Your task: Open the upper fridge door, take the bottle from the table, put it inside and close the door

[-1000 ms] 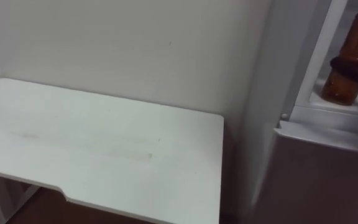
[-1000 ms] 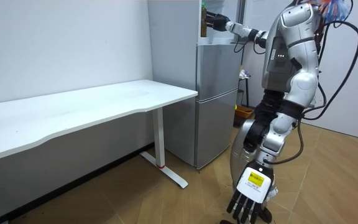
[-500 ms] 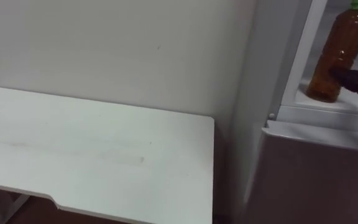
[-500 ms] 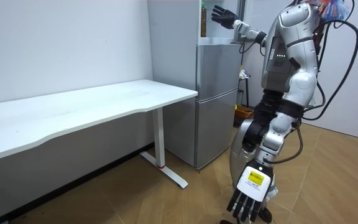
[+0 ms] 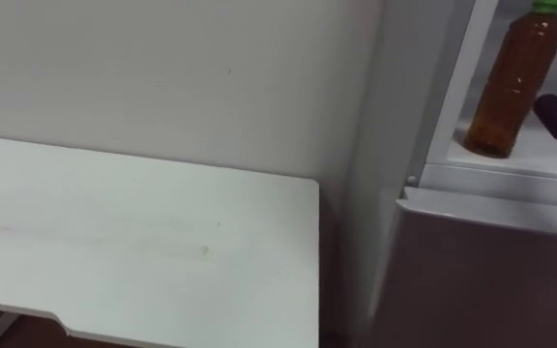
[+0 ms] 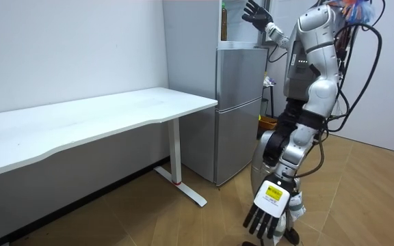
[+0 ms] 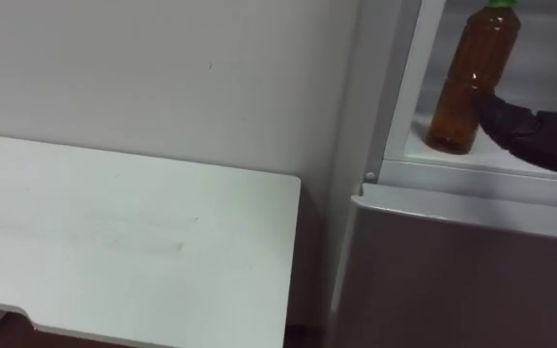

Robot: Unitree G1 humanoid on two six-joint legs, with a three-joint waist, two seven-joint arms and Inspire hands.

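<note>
nearest the robot, the left hand [image 6: 269,208] hangs low at its side, well out from the fridge [image 6: 241,109], fingers straight and relaxed, holding nothing. next comes the white counter [image 5: 143,242], its end butting up close to the fridge's left flank. past that is the fridge's grey lower door [image 5: 482,280], closed, and above it the pale front ledge of the upper compartment [image 7: 472,174].

the right hand [image 7: 530,130] is raised to that opening, just to the fridge-right of the bottle [image 5: 508,82]. the room view shows its fingers spread wide and gripping nothing. whether one fingertip brushes the bottle's lower side i cannot tell.

the likely trouble from here is that hand. with the fingers fanned so close, a sideways drift or a careless pull back could catch the bottle and tip it. it is tall on a narrow base, and it seems to stand towards the front of the compartment, so a knock might send it over the ledge and down the lower door. if it sits too near the front, a closing door could also nudge it.

farthest in, the bottle stands upright on the compartment's white shelf floor [image 5: 540,155], near the fridge's left inner wall. it is clear plastic, filled with amber-brown liquid nearly up to the neck, slimmer towards the top, with a green cap. as far as i can judge, the placing itself looks done.
</note>
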